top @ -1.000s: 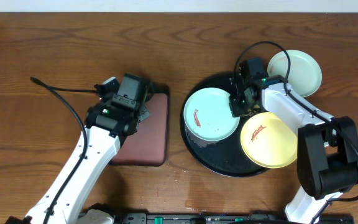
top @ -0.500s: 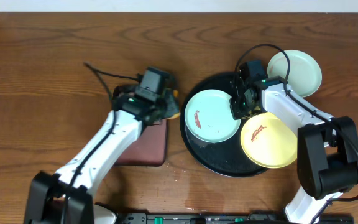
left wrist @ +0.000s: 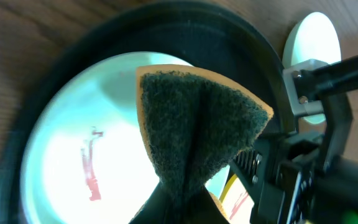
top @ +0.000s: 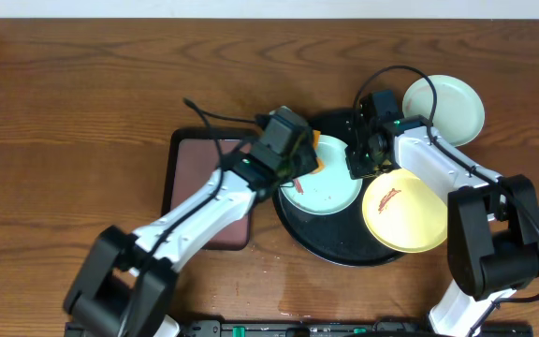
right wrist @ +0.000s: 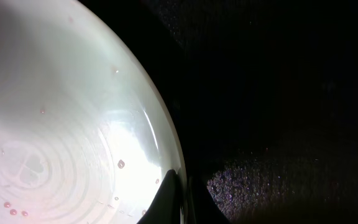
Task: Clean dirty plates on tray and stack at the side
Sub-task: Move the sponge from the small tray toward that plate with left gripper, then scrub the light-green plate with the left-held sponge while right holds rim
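Note:
A pale mint plate with a reddish smear lies on the left of the black round tray. My left gripper is shut on an orange sponge with a dark green scouring face and holds it over this plate's far edge. My right gripper is shut on the plate's right rim. A yellow plate with a smear lies on the tray's right. A second pale plate lies on the bare table behind the tray, to the right.
A rectangular maroon tray with a black rim lies left of the round tray, under my left arm. Both arms reach over the round tray. A black cable loops over the back of the right arm.
My left arm has swung right from above the maroon tray, carrying the sponge to the mint plate on the round tray. The right arm has not moved.

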### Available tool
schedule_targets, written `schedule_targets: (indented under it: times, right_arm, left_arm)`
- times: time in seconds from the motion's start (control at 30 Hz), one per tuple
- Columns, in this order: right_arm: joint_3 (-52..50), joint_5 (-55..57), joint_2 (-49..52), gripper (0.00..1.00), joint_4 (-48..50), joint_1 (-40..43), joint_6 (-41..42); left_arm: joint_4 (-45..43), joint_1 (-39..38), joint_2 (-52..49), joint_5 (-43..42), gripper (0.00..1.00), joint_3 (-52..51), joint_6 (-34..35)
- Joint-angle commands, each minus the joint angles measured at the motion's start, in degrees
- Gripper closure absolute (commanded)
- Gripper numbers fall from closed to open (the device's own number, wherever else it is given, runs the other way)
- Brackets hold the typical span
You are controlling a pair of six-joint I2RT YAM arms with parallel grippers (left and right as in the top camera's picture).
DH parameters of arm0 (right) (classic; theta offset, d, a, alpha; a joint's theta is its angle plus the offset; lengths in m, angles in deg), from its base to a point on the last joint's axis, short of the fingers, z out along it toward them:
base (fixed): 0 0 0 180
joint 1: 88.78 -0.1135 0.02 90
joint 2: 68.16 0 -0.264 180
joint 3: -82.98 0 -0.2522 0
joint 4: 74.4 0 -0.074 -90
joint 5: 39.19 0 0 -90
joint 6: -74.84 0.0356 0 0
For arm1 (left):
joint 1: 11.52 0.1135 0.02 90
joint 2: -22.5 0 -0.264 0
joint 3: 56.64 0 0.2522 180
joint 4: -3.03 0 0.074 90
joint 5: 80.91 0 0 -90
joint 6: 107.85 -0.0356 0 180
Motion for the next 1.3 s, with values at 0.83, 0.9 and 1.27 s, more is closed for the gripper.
schedule_targets:
  times: [0.83, 0.9, 1.27]
  right_arm:
    - [-0.7, 1.7, 0.5, 0.99, 0.2, -0.2, -0.9]
    - [-0.7, 1.7, 0.5, 0.99, 0.2, -0.2, -0.9]
    - [-0.7, 1.7, 0.5, 0.99, 0.4, -0.2, -0.9]
  left_arm:
    - [8.5, -3.3, -14.2, 22.6, 0.93, 0.8, 7.5]
    - [10.9, -3.3, -12.9, 24.5, 0.93, 1.4, 7.5]
    - [7.5, -3.4, -6.1, 18.6, 0.92, 1.6, 7.7]
